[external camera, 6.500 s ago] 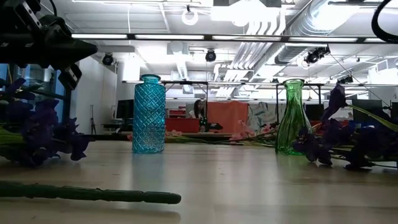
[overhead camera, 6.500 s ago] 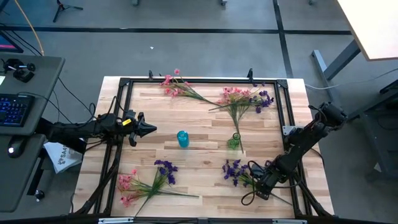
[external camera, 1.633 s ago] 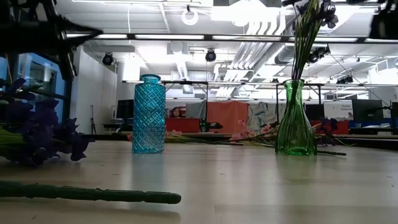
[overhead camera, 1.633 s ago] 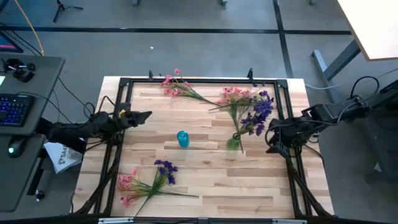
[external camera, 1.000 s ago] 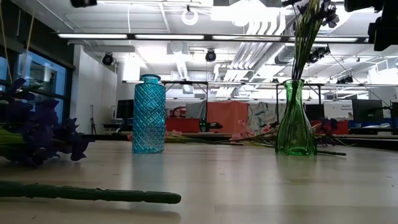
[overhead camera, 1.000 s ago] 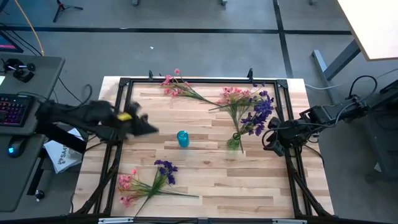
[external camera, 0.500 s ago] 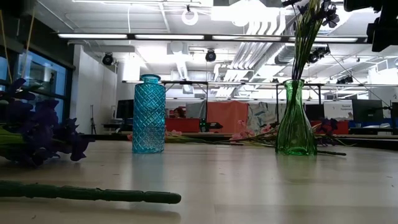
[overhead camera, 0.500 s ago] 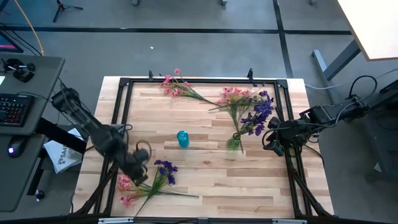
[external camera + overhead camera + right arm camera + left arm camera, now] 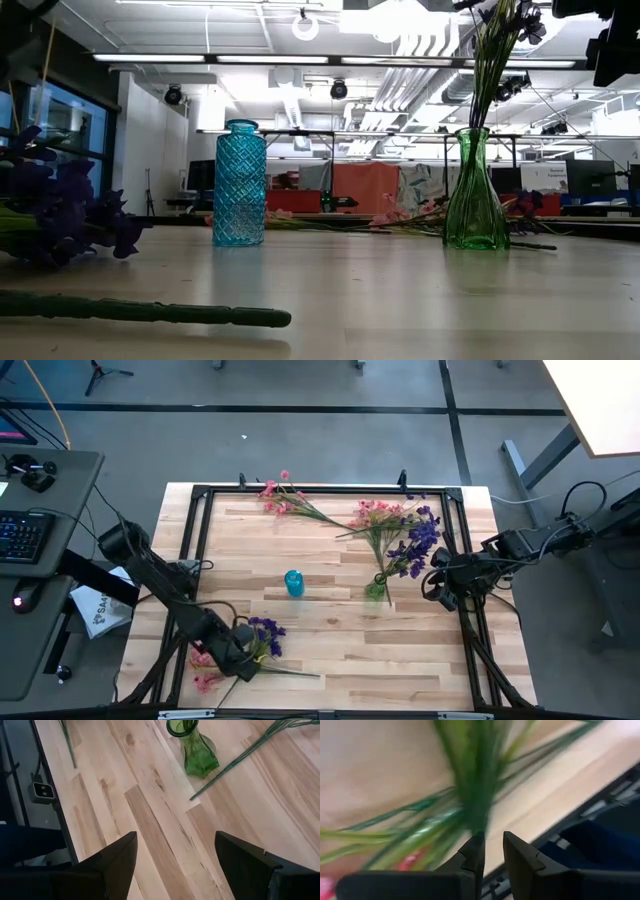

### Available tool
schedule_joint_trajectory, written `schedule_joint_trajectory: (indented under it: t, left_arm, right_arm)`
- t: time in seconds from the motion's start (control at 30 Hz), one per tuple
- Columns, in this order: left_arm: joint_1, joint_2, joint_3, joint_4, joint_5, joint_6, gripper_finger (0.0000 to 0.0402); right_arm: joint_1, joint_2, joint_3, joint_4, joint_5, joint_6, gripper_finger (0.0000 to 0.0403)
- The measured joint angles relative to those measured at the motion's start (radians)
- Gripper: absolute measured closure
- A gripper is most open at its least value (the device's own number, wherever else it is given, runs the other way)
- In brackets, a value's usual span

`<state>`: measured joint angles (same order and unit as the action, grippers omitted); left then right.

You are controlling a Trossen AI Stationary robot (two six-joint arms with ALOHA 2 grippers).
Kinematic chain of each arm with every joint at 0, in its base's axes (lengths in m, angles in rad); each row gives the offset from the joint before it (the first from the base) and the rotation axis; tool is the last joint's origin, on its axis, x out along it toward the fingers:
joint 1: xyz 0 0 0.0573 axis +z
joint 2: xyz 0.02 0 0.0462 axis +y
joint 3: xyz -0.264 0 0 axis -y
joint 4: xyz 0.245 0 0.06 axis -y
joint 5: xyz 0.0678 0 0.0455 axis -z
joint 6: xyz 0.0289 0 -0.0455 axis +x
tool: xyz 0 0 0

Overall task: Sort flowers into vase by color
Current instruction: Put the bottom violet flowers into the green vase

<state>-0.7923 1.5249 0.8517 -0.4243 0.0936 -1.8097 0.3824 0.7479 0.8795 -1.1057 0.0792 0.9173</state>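
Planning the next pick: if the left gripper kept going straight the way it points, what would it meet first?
Probably the bundle of thin green stems just ahead of the left gripper, whose fingers stand slightly apart; the stems belong to the pink and purple sprigs at the table's near-left. Depth is unclear.

Blurred stems at left claw; green vase top cut off by frame edge.

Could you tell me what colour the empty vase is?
Blue vase, with a diamond-cut pattern; the low view shows it best.
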Motion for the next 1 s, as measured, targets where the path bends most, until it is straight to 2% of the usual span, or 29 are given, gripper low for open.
schedule_joint_trajectory:
  t: [0.1,0.27,0.47,0.57,0.67,0.73,0.9,1.0]
  left_arm:
    - [0.007,-0.004,0.043,-0.016,-0.016,0.029,0.035]
    - [0.002,-0.005,0.195,-0.18,-0.063,0.088,0.0364]
    - [-0.071,0.007,0.398,-0.19,-0.409,0.382,0.0389]
    - [-0.104,0.028,0.407,-0.18,-0.469,0.504,0.0397]
    - [-0.101,0.041,0.406,-0.156,-0.481,0.544,0.0398]
    - [-0.07,0.052,0.406,-0.199,-0.429,0.529,0.0393]
    - [-0.002,0.067,0.404,-0.291,-0.149,0.482,0.035]
    - [-0.012,0.067,0.404,-0.283,-0.078,0.462,0.0307]
  right_arm:
    - [0.0,0.0,0.0,-0.001,0.0,-0.002,0.0142]
    - [0.0,0.0,0.0,-0.005,0.0,-0.001,0.0142]
    - [0.0,0.0,0.0,-0.005,0.001,0.047,0.0142]
    - [0.0,0.0,0.0,-0.005,0.001,0.017,0.0142]
    - [0.0,0.0,0.0,-0.005,0.002,-0.021,0.0142]
    - [0.0,0.0,0.0,-0.005,0.002,-0.025,0.0142]
    - [0.0,0.006,0.0,-0.005,0.002,-0.02,0.0142]
    - [0.0,0.019,0.0,-0.012,0.005,-0.017,0.0142]
